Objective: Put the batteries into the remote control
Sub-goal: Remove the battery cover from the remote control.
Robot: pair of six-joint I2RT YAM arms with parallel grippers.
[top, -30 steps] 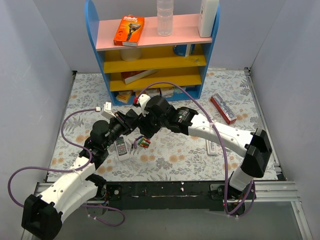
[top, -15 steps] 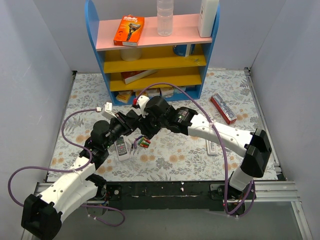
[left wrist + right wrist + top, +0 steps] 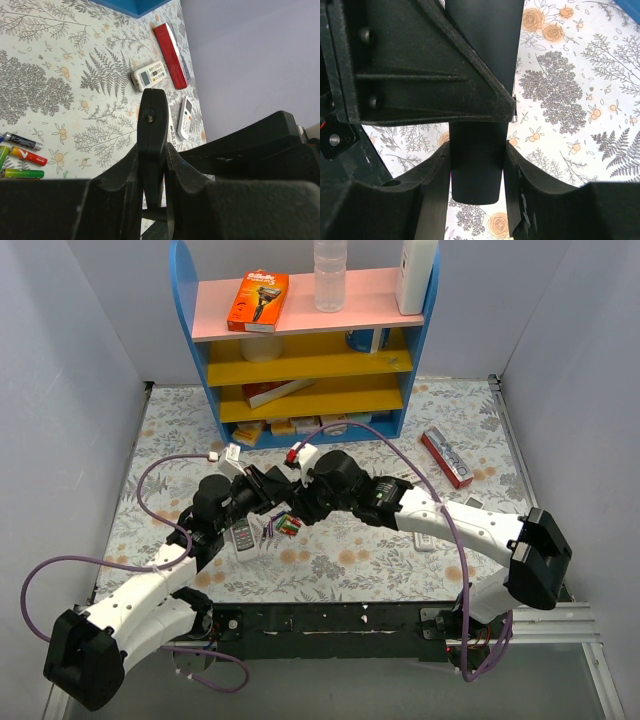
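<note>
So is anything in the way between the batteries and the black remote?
Nothing lies on the batteries; they sit bare on the table. But the left gripper and right gripper both clamp the black remote, so neither is free to fetch one. Whether the remote is open yet can't be seen.

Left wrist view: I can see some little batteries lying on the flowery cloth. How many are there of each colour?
Dark battery: 1
Red battery: 1
Green battery: 2, the second cut off by the picture's left edge
Total: 4
</note>
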